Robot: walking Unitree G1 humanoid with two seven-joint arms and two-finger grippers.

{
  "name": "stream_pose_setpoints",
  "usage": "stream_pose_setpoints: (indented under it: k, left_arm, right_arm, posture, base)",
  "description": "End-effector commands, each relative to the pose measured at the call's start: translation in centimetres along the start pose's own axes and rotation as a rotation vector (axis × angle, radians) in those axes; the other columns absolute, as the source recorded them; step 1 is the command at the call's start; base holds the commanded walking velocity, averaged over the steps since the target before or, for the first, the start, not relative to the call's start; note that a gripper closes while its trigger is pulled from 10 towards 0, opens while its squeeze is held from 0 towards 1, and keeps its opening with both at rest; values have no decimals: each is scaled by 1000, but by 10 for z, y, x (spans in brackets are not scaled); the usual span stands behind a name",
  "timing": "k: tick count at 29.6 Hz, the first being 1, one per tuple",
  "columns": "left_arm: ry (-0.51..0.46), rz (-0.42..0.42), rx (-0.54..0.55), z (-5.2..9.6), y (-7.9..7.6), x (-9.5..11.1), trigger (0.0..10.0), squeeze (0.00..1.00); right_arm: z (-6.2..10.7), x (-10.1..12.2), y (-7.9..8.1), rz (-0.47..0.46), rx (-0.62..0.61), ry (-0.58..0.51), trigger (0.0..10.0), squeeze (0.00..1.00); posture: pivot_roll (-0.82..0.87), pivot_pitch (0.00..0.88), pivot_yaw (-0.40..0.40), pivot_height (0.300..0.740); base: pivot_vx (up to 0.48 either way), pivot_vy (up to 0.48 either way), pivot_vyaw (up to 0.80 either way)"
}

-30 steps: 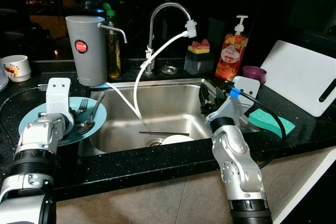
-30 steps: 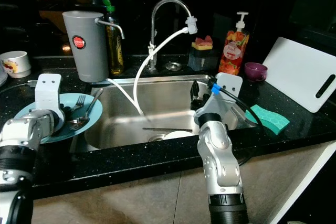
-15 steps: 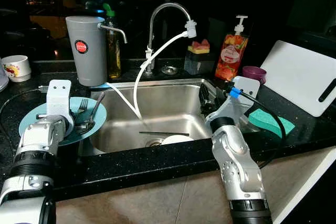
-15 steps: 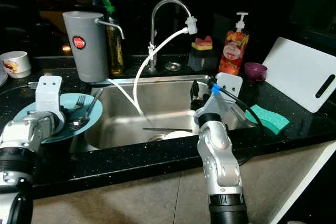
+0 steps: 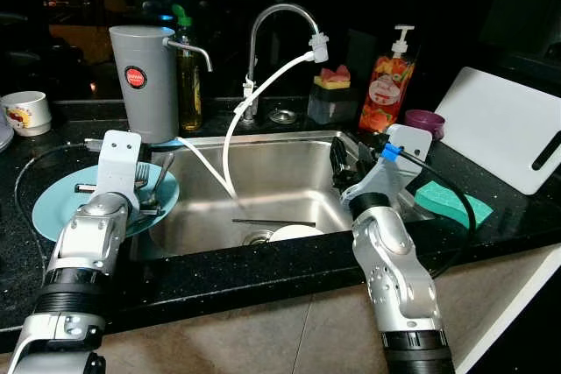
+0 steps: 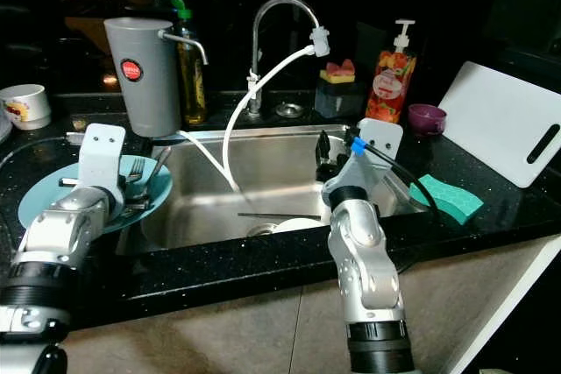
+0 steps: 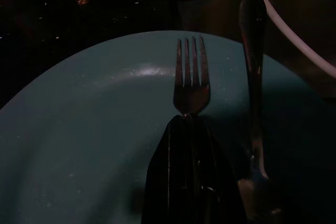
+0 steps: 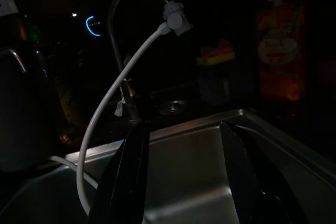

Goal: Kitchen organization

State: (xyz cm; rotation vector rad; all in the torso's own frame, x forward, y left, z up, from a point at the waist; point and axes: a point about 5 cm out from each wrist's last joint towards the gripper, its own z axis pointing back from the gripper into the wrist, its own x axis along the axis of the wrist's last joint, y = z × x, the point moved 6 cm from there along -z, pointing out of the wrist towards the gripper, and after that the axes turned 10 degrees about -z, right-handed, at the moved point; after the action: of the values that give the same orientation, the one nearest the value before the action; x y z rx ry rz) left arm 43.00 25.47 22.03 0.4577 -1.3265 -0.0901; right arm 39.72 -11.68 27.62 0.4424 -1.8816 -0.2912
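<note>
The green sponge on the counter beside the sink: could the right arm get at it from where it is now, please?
Probably yes. The right gripper hangs open over the sink's right edge, and the green sponge lies on the counter just to its right with nothing on top; only the arm's own black cable arcs over it.

A white cutting board [image 5: 504, 125] leans beside a green sponge [image 5: 452, 202] and purple cup [image 5: 424, 122].

Left fingers [image 7: 189, 182] together, right fingers [image 8: 131, 182] apart
</note>
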Motion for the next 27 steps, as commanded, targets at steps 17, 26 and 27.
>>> stream_pose_setpoints:
  k: [17,26,27]
  left_arm:
    - [-222,-117,168,19,12,47,10000,0]
    - [-456,-95,75,47,-17,92,10000,0]
    - [-456,-95,75,47,-17,92,10000,0]
  right_arm:
    - [0,-3,-1,0,-2,15,10000,0]
    - [0,-2,-1,-1,-1,10,10000,0]
    - [0,-2,-1,-1,-1,10,10000,0]
  posture:
    - [141,51,-90,740]
    - [141,51,-90,740]
    - [141,51,-90,740]
  base:
    - [0,0,0]
    - [0,0,0]
    - [0,0,0]
